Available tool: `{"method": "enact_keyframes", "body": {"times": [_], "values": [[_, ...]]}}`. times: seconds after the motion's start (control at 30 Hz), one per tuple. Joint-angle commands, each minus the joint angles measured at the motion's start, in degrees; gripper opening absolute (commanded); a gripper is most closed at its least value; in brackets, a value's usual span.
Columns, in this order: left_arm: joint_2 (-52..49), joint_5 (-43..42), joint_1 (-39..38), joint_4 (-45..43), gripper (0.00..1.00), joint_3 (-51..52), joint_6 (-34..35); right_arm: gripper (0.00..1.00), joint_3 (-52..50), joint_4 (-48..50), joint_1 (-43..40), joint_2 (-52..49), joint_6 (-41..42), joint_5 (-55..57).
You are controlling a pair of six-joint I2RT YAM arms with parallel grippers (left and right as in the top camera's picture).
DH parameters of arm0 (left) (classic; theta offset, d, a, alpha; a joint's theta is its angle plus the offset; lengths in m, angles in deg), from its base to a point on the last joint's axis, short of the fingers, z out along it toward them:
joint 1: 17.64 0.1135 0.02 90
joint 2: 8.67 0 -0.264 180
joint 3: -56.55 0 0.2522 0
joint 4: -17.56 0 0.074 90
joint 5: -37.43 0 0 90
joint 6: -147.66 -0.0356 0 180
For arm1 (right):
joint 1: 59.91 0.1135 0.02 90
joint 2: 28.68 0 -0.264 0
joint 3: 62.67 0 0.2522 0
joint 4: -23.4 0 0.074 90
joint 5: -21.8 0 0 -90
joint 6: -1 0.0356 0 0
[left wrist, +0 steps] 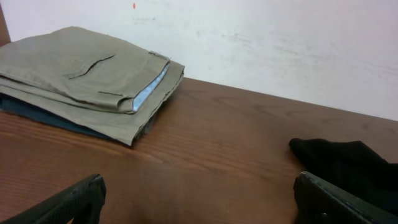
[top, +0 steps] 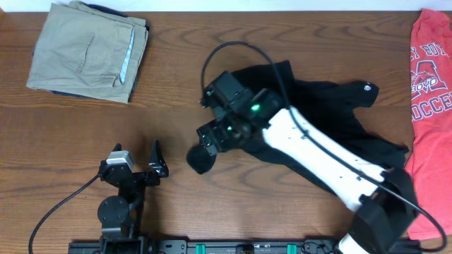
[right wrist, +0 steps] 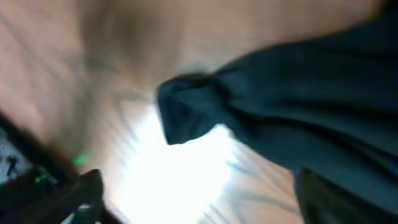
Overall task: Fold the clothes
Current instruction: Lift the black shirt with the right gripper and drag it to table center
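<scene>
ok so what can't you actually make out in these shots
Red shirt: overhead, cut off by the right edge, print partly lost.
Dark garment under the tan pants: left wrist, mostly covered by them, type unclear.
Black shirt: overhead, the right arm covers its middle; right wrist view is blurred, so contact with the jaws is unclear.
</scene>
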Motion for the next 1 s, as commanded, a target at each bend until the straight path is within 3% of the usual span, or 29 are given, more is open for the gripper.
{"method": "enact_keyframes", "body": {"times": [0.0, 0.23, 0.4, 0.97], "values": [[0.4, -0.2, 0.3, 1.7, 0.98, 1.1, -0.5, 0.99, 1.2, -1.5, -5.1, 7.3, 1.0, 6.6], [0.4, -0.2, 0.3, 1.7, 0.98, 1.1, -0.5, 0.99, 1.2, -3.2, -15.1, 14.0, 1.5, 5.6], [0.4, -0.2, 0.3, 1.7, 0.98, 1.1, -0.5, 0.99, 0.4, -3.4, -15.9, 12.5, 1.6, 6.9], [0.4, -0.2, 0.3, 1.7, 0.98, 1.1, -0.5, 0.99, -0.1, 3.9, -7.8, -14.6, 4.4, -0.5]]}}
